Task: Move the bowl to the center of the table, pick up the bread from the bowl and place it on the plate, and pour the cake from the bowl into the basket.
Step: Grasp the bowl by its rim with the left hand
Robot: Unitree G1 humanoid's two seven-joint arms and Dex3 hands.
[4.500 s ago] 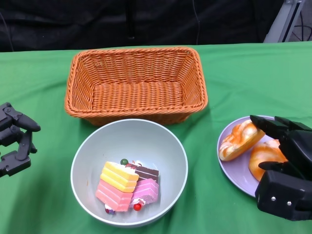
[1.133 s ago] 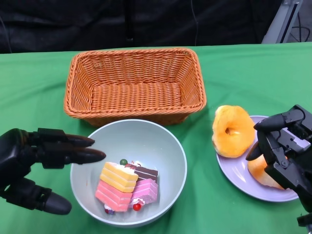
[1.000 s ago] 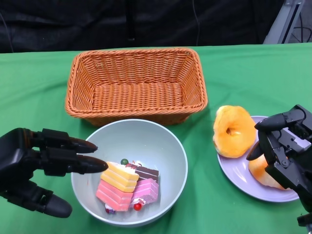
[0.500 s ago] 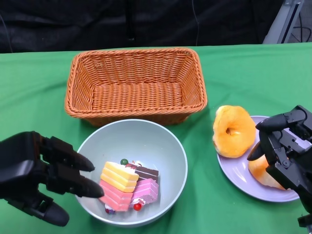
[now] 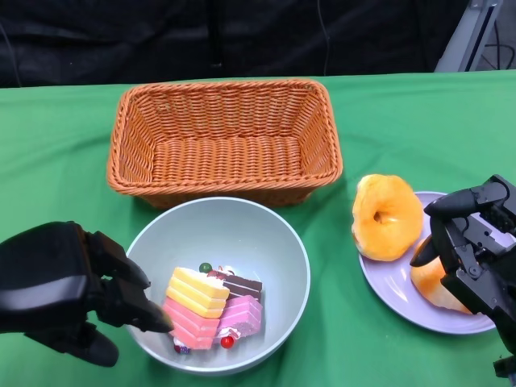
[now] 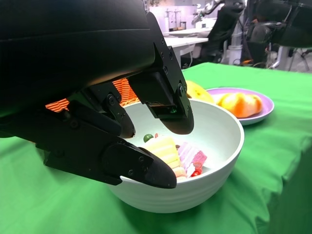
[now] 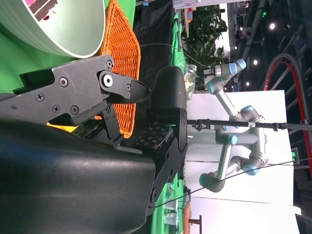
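Straddling the near-left rim of the pale green bowl (image 5: 216, 284), the left hand (image 5: 68, 292) is seen with fingers (image 5: 133, 306) reaching over the rim into the bowl and the thumb (image 6: 136, 165) lying outside against the wall; whether the rim is actually clamped cannot be told, though in the left wrist view the fingers stand apart on either side of it. The bowl sits near the front edge of the green-covered table (image 5: 72, 153), roughly midway between its left and right sides. Inside the bowl lie the cake slices (image 5: 210, 310), striped pink and yellow with one brown-topped piece, gathered toward the near side, with small red and green beads beside them.

Just behind the bowl, toward the table's far edge, the orange wicker basket (image 5: 226, 137) is set, its near wall close to the bowl's far rim. Toward the right edge of the table a lilac plate (image 5: 395, 294) is placed. One ring-shaped bread (image 5: 385, 216) leans upright at the plate's left rim, partly overhanging it; a second bread (image 5: 431, 278) lies on the plate, partly hidden behind the right hand (image 5: 476, 250). That hand is held over the right part of the plate with its fingers nearly closed and nothing gripped between them.
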